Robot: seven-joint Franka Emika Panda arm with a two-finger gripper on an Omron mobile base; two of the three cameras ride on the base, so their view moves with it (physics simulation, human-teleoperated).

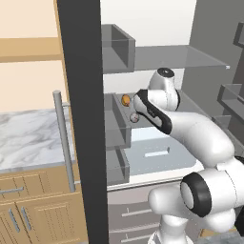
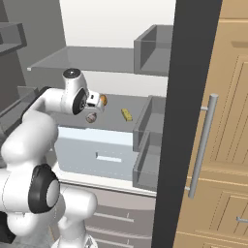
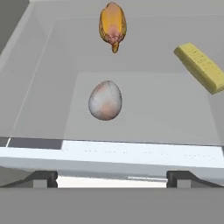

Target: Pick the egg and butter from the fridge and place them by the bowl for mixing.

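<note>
Egg [image 3: 105, 100] sits alone on the fridge shelf [image 3: 52, 87], dead ahead of the wide-open, empty claw [image 3: 112, 178], centred between its tips, long axis pointing away; butter [image 3: 201, 67] farther off to one side.

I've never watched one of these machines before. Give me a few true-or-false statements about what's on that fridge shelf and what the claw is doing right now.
1. The small pale greyish-pink egg lies on the grey fridge shelf. True.
2. The two-finger gripper is clamped on the egg. False: its jaws stand open, short of the egg, holding nothing.
3. The small yellow butter block lies apart from the egg. True.
4. The orange-brown lump sits nearer the gripper than the egg. False: in the hand view it lies beyond the egg, farther back on the shelf.
5. The fridge door is shut. False: the black-edged door stands open, with the white arm reaching in.
</note>
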